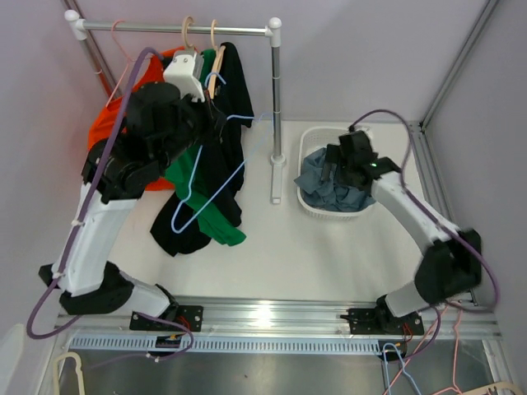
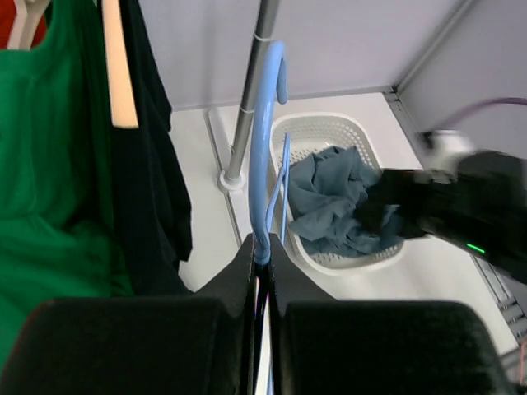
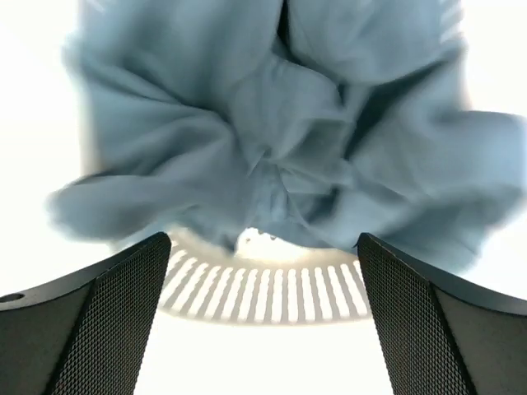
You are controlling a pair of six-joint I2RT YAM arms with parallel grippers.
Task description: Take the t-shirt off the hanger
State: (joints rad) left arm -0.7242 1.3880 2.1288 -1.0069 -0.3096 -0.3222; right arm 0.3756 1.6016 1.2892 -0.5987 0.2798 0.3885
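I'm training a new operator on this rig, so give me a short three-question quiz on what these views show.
1. True or false: the left gripper is shut on the blue hanger.
2. Where does the blue-grey t-shirt lie? A on the blue hanger; B in the white basket; C in the left gripper.
3. Fill in: the right gripper hangs over the t-shirt with its jaws ____.

Key: 1 true; 2 B; 3 open.

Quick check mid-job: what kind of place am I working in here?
Probably a lab test cell staged as a laundry corner: a clothes rail hung with garments, a white laundry basket holding a blue-grey t-shirt, and bare walls around a white table.
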